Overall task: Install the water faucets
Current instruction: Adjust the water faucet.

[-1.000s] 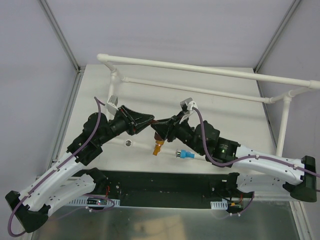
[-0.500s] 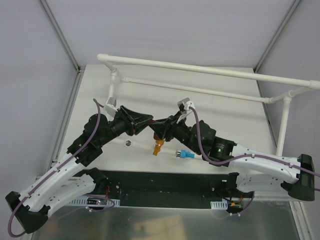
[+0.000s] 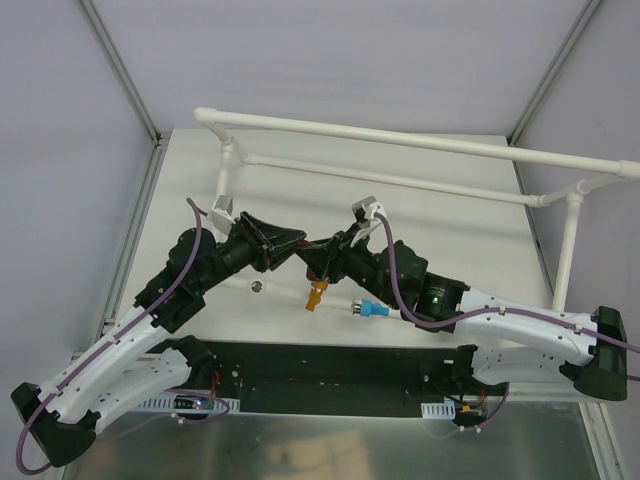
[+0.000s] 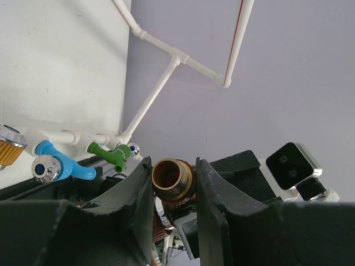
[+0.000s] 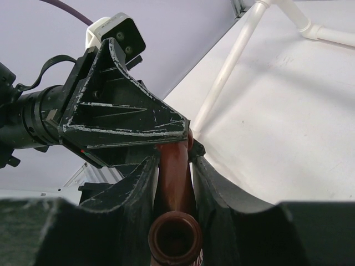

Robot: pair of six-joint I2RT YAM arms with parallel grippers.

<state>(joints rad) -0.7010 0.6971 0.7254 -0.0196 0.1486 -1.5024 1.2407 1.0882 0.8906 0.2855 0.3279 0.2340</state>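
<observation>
1. The small brown plastic tap with a threaded brass-coloured end (image 4: 173, 177) is held between the two arms' tips, over the middle of the white table (image 3: 470, 240).
2. The left gripper (image 4: 173, 167) clamps its threaded end.
3. The right gripper (image 5: 175, 158) pinches its brown spout.
4. The small orange plastic tap (image 3: 316, 295) and the small blue plastic tap (image 3: 372, 309) are fitted on the white pipe near each other, below the grippers in the top view.

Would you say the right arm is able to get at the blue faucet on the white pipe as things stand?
Probably not yet: the blue faucet lies uncovered close by, but the right hand is shut on the brown faucet, which the left hand also grips.
</observation>
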